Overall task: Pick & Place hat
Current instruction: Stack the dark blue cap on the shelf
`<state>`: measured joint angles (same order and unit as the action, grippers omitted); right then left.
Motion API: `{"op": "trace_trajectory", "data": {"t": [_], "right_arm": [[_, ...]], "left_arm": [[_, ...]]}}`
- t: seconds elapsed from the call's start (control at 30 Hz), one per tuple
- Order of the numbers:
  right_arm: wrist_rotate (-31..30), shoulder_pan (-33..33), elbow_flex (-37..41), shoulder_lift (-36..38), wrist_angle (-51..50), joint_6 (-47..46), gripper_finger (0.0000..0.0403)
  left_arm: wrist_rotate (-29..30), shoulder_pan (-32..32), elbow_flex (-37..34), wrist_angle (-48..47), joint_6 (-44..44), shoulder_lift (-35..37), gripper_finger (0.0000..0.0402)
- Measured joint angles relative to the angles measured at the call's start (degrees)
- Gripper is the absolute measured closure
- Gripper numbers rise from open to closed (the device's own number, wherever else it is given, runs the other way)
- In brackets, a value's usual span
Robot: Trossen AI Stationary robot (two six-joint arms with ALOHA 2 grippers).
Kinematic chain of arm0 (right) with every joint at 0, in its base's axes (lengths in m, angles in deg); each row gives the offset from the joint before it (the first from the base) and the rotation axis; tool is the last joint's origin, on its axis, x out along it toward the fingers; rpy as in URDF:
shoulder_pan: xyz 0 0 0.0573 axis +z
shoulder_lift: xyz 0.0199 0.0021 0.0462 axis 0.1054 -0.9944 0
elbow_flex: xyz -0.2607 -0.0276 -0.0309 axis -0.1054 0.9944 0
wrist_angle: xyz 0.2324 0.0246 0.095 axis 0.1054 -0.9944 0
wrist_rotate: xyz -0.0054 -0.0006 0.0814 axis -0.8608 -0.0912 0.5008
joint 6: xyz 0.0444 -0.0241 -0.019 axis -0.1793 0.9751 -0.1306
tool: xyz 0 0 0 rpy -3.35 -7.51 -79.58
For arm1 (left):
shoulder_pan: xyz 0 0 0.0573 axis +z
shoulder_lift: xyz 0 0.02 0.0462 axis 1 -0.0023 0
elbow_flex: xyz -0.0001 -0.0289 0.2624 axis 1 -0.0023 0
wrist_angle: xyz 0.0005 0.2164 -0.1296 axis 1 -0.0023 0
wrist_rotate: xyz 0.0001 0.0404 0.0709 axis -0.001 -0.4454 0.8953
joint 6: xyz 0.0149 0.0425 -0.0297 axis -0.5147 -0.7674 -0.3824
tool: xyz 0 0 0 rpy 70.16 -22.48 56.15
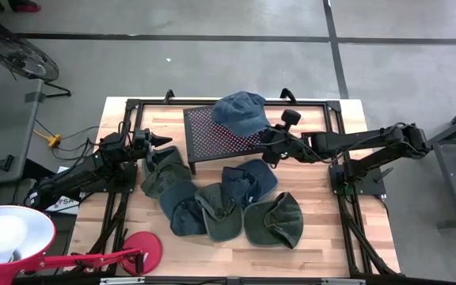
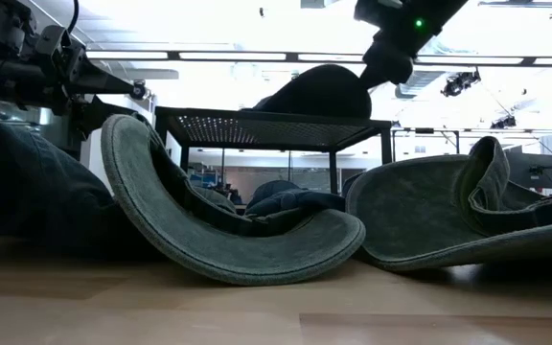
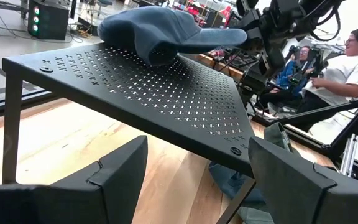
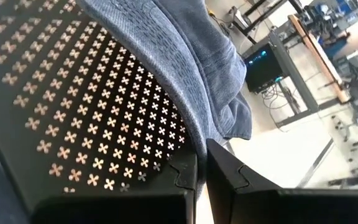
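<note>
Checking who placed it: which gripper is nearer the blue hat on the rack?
Right. The right gripper is at the blue hat's brim, on the rack; the left gripper, open, sits off the rack's other end.

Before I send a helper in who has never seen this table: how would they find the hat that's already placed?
Look for the black perforated rack at the table's far middle. The blue cap sits on top of it, at its right end, by the right gripper. It is the only hat on the rack; the others lie on the wood in front.
</note>
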<state>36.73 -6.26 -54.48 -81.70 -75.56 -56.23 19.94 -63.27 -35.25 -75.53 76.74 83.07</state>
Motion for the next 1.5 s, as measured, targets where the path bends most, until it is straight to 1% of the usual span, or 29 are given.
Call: {"op": "trace_trajectory", "data": {"t": [0.17, 0.43, 0.53, 0.63, 0.73, 1.03, 1.3, 1.5], "right_arm": [[-0.03, 0.00, 0.00, 0.00, 0.38, -5.29, 0.0398], [0.17, 0.74, 0.00, -0.02, 1.34, -5.40, 0.0398], [-0.84, 1.01, 0.02, -0.03, 2.21, -3.38, 0.0398], [-2.91, 1.07, 0.04, -0.11, 4.22, 1.62, 0.0398], [-2.14, 0.79, 0.04, -0.15, 4.40, 3.64, 0.0398], [-2.99, 0.68, -0.07, -3.07, 3.99, 1.04, 0.0399], [-6.51, 0.64, -0.01, -3.13, 1.20, 0.46, 0.0390], [-7.70, 0.63, 0.00, -3.13, 0.65, -3.30, 0.0398]], "left_arm": [[0.00, 0.00, 0.00, -0.01, 0.00, 0.00, 0.0126], [0.02, 0.01, 0.00, 0.00, 0.00, -0.01, 0.0126], [0.02, -0.01, 0.00, 0.00, 0.01, 0.00, 0.0126], [0.02, 0.02, 0.00, 0.00, 0.01, -0.01, 0.0126], [0.02, 0.02, 0.00, 0.00, 0.02, -0.01, 0.0126], [0.08, 0.00, 0.00, 0.00, 0.01, 0.00, 0.0126], [0.09, 0.00, 0.00, -0.02, 0.01, 0.01, 0.0126], [0.07, 0.00, -0.01, 0.00, 0.01, -0.01, 0.0126]]}}
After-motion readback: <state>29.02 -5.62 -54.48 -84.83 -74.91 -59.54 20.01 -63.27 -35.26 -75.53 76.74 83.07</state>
